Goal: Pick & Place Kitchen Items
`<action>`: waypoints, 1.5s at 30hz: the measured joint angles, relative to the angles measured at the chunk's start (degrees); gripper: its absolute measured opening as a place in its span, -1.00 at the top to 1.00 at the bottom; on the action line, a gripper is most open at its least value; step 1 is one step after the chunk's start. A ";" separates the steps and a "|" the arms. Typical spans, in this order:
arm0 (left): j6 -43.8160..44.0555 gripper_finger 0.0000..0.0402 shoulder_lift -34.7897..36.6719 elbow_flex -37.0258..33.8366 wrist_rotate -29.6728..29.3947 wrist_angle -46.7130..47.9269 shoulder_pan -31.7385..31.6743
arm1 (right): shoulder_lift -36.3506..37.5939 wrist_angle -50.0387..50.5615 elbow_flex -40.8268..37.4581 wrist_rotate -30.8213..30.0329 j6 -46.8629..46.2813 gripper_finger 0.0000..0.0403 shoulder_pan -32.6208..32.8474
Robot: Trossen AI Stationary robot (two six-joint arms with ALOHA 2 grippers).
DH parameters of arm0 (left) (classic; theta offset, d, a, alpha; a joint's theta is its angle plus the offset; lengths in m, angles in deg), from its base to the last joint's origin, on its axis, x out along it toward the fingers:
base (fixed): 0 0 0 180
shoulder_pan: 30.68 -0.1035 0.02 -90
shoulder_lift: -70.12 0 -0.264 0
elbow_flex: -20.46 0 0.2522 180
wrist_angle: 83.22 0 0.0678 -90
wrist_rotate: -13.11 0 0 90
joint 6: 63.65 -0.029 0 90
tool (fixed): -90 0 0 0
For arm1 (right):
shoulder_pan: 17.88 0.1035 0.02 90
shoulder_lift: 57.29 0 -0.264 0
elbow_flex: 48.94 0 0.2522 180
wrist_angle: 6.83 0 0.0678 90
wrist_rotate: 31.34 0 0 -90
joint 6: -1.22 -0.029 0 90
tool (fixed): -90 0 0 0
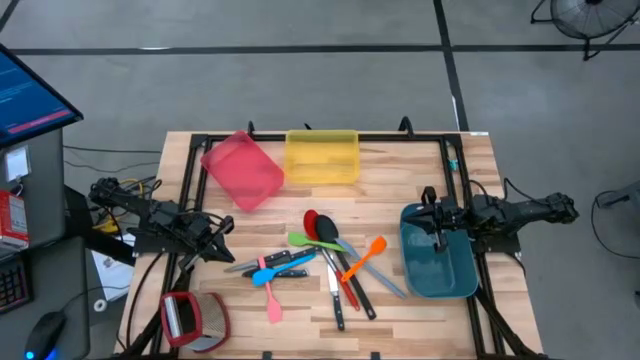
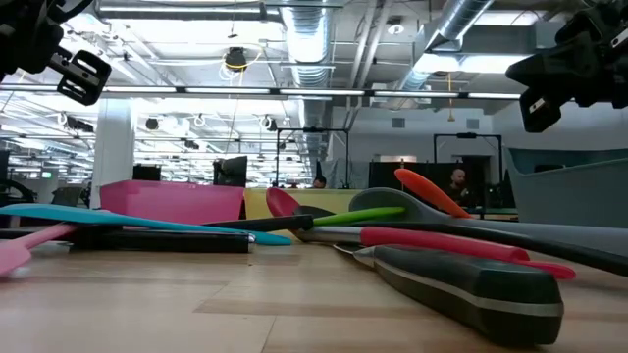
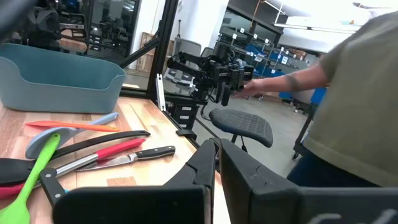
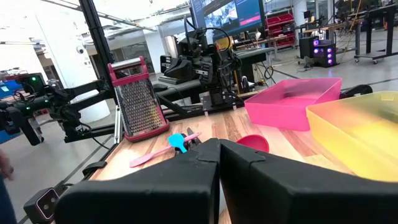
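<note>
High view: left gripper [image 1: 226, 240] beside utensils [image 1: 320, 262], seemingly closed and empty.

The scene is bright and evenly lit from above. In the low view, long ceiling lights [image 2: 177, 12] glow white and are partly overexposed, and the room behind is a little hazy. The nearest black knife handle [image 2: 471, 284] and the wooden table [image 2: 196, 314] in front are soft, out of focus. In the high view, shadows under the utensils are short and weak, and the yellow bin [image 1: 322, 157] looks almost glowing. In the left wrist view, a person's sleeve [image 3: 354, 118] is blurred. In the right wrist view, the windows behind are washed out, and the grater [image 4: 138, 99] is sharp.
</note>
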 joint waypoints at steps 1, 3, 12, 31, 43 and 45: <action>-0.02 0.96 -0.01 0.01 0.01 0.00 0.01 | 0.00 0.00 0.02 0.00 0.00 1.00 -0.02; -0.02 0.96 0.00 0.00 0.02 0.00 0.00 | 0.02 0.00 0.02 0.00 0.00 1.00 0.00; -0.02 0.96 0.00 -0.01 0.01 0.00 0.00 | 0.00 -0.15 0.00 0.17 -5.88 1.00 0.07; -0.01 0.96 0.00 -0.01 0.02 0.00 0.00 | -15.65 -5.38 20.71 -7.17 9.64 0.37 0.00; -0.01 0.96 -0.01 -0.01 0.00 -0.02 0.00 | -44.93 26.50 40.31 -2.77 17.67 -0.23 0.09; 0.00 0.96 0.00 0.01 0.02 -0.02 0.02 | -48.97 28.57 41.96 -1.23 19.60 -0.23 0.07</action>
